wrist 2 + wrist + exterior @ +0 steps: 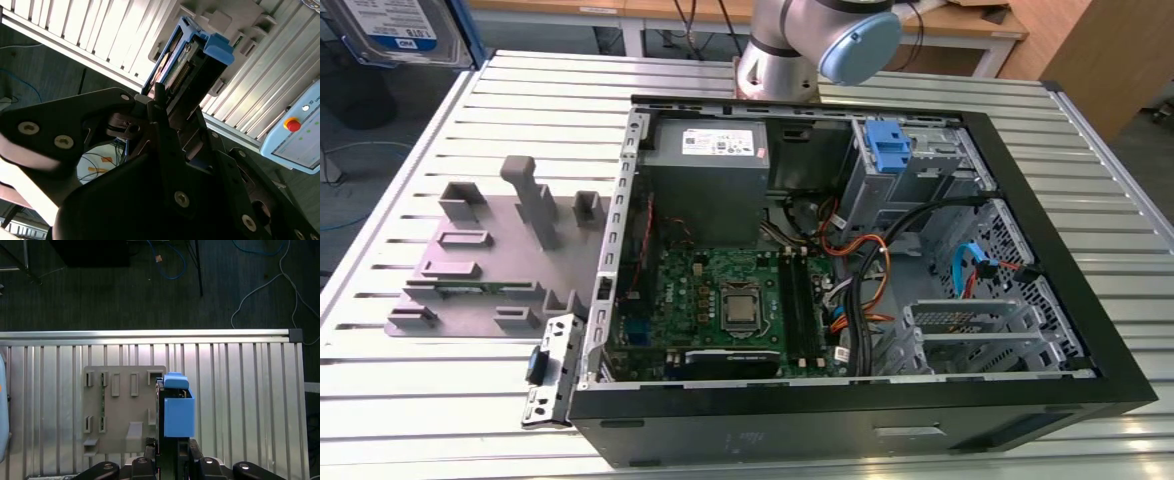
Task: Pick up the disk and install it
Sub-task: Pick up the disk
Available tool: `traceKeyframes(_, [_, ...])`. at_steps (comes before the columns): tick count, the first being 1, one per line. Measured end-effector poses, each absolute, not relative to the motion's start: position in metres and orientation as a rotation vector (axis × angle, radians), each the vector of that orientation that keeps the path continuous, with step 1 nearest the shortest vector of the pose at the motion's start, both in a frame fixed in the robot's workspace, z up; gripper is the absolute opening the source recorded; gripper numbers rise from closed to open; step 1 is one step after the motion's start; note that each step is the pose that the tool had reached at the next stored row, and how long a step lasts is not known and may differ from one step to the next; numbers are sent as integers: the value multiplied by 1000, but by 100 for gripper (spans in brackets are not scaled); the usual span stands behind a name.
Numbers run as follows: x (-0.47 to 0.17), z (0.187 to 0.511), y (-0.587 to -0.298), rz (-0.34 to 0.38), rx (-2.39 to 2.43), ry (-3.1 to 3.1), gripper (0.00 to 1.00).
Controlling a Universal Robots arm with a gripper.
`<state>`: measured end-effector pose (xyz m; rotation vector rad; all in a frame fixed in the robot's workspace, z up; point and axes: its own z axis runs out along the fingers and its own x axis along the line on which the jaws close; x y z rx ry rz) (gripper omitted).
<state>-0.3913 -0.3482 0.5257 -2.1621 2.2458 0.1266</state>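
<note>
My gripper (169, 446) is shut on the disk (176, 407), which I hold edge-on high above the slatted table; the blue carrier rail faces the first wrist view. In the second wrist view the disk (186, 65) sticks out from between the dark fingers (159, 107), showing its connector edge and blue rail. The disk's white-and-blue label (394, 28) appears at the top corner of the exterior view's left, well above the table. Directly below the disk lies the grey holder plate (122, 412). The open computer case (1014, 240) lies on the exterior view's right.
Inside the case are a grey power supply (707, 145), a motherboard (720, 300), loose cables (894, 250) and a bare blue bracket (890, 150) in the drive bay. The grey holder plate (494, 250) has upright posts. The arm's base (781, 55) stands behind the case. A pendant (300, 130) lies on the table.
</note>
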Motion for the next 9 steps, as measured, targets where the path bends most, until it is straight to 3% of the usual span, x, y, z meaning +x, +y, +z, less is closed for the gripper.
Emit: traceKeyframes(9, [-391, 527, -348, 127, -2162, 2246, 35])
